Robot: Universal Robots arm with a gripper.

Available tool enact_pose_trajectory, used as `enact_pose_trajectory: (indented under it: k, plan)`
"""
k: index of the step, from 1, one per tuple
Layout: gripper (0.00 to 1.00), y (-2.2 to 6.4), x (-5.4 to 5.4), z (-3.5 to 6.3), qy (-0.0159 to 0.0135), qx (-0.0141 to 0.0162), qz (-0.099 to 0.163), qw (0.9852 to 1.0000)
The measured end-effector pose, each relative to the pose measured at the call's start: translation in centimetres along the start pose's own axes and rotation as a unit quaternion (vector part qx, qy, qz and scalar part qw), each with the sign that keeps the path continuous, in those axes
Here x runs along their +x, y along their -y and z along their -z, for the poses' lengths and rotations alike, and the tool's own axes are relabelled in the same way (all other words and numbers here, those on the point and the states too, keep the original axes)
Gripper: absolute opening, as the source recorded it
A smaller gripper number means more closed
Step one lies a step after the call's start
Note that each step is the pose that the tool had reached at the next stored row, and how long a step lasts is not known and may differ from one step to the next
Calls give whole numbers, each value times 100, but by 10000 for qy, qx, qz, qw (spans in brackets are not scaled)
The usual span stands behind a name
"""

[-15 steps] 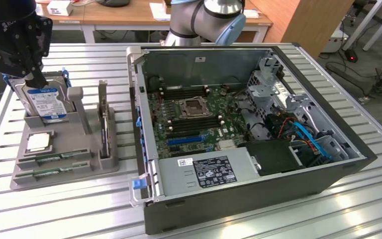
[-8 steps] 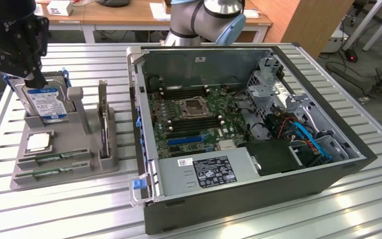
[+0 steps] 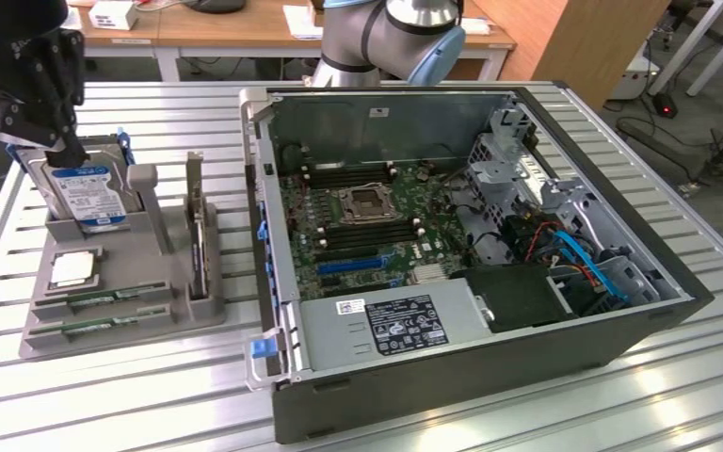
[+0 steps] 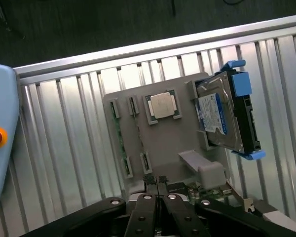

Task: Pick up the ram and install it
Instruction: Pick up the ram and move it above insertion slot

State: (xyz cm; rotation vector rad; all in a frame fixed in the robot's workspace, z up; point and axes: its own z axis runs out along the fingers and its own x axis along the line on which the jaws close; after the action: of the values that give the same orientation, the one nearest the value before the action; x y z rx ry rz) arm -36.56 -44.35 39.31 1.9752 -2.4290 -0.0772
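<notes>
My pincer point(image 4: 158, 183), jaws closed together on nothing; the ram point(image 4: 119, 140) lies slotted in the tray point(image 4: 185, 132) beneath it.

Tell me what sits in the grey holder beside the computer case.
A hard drive, a processor, two ram sticks and an upright card. The gripper covers the drive's top corner.

I see mostly bare metal & matt plastic here.
The table point(image 3: 700, 377) is ribbed alu, semi-shiny; holder point(image 3: 123, 331) matt grey plastic; hard drive point(image 3: 86, 193) bright metal w/ glossy label; ram point(image 3: 101, 299) green PCB; PC case point(image 3: 462, 381) dark matt sheet metal.
</notes>
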Motion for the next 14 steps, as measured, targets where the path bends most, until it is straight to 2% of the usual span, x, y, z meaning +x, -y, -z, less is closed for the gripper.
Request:
enact_pose_trajectory:
  k: [8,14]
  plan:
    - [9,0,0,1,-23,-12,514,9987]
    - [9,-2,-1,-1,-23,-12,543,9985]
